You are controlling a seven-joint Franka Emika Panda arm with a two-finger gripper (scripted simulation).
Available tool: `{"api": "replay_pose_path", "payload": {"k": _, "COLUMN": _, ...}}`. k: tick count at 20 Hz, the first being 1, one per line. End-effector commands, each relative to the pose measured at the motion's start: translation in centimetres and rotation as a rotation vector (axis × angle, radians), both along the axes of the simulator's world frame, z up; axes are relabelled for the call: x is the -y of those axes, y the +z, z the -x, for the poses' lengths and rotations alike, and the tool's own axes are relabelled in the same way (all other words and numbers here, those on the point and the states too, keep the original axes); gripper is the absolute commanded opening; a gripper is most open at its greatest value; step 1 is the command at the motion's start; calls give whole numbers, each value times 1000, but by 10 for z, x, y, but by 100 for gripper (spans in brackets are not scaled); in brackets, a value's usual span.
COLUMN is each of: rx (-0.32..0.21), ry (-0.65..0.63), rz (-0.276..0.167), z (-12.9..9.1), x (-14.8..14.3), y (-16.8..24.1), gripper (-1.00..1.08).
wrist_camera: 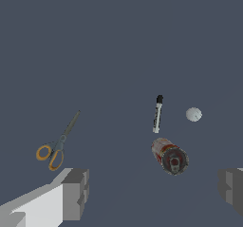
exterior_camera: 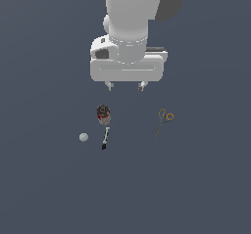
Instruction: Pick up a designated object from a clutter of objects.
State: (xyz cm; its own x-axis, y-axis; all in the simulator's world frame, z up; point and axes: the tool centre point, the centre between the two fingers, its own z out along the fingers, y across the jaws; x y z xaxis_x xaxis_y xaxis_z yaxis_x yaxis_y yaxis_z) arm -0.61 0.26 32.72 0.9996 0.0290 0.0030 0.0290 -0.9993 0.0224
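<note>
The marker (exterior_camera: 105, 139) lies with one end just beside the red-banded can (exterior_camera: 103, 114), the pale ball (exterior_camera: 84, 137) near; bare bench (exterior_camera: 196, 179) separates them from the scissors (exterior_camera: 164, 121), well apart.

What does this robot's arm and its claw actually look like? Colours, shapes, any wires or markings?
The arm is smooth, rounded and white, with a dark grey patch on one side. It ends in a wide, boxy white gripper with dark recesses near its top. Two small, blocky grey fingers stick out of it. No cables, logos or markings show in either view.
</note>
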Motion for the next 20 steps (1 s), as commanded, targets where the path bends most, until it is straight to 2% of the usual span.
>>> {"api": "replay_pose_path", "payload": {"k": 1, "rx": 0, "ry": 0, "rz": 0, "z": 0, "x": 0, "y": 0, "gripper": 100}}
{"api": "replay_pose_path", "payload": {"k": 9, "rx": 7, "ry": -53, "rz": 11, "z": -3, "x": 29, "y": 10, "gripper": 100}}
{"api": "replay_pose_path", "payload": {"k": 20, "rx": 6, "ry": -57, "rz": 5, "z": -11, "x": 34, "y": -11, "gripper": 100}}
